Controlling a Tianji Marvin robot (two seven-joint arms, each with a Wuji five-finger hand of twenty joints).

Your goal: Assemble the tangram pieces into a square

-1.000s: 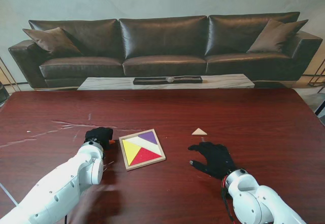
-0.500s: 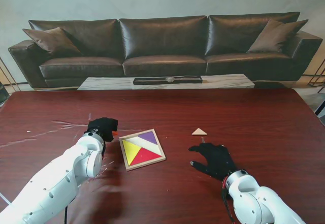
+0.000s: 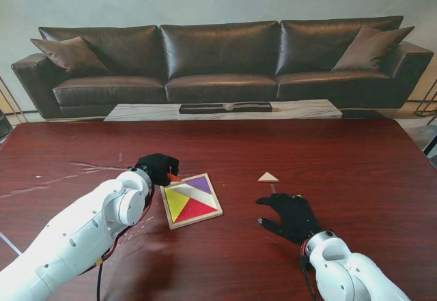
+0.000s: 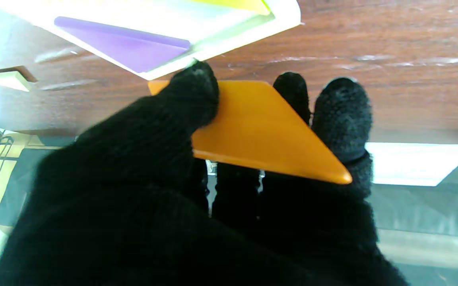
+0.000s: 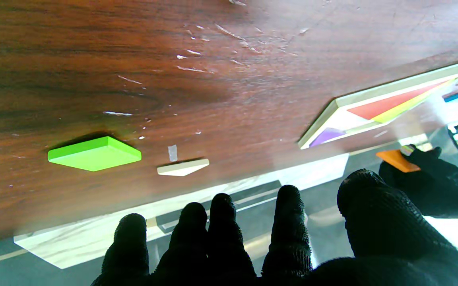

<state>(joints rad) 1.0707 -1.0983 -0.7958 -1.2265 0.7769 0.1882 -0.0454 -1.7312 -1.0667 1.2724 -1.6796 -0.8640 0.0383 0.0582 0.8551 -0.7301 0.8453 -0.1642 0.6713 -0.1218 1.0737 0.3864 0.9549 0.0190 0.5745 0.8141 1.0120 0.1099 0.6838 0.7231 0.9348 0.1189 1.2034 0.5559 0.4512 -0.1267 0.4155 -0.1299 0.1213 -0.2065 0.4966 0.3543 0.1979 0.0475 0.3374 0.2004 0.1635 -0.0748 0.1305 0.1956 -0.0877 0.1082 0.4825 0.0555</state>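
A wooden square tray [image 3: 197, 220] lies in the middle of the table with yellow [image 3: 177, 203], red [image 3: 197, 209] and purple [image 3: 199, 184] pieces in it. My left hand [image 3: 158, 166] hovers at the tray's far left corner, shut on an orange parallelogram [image 4: 261, 131] pinched between thumb [image 4: 197, 91] and fingers [image 4: 342, 107]. A cream triangle [image 3: 268, 177] lies to the right of the tray. My right hand [image 3: 290, 213] is open, fingers spread, nearer to me than that triangle. A green piece [image 5: 94, 154] shows whole only in the right wrist view, beside the cream triangle [image 5: 182, 167].
The dark wooden table [image 3: 355, 151] has scratches and white marks at the left [image 3: 82, 171]. Beyond its far edge stand a low marble coffee table [image 3: 225, 110] and a dark leather sofa [image 3: 218, 55].
My left hand has carried the orange parallelogram to the right, up to the tray's far left corner. The right hand has stayed almost still.
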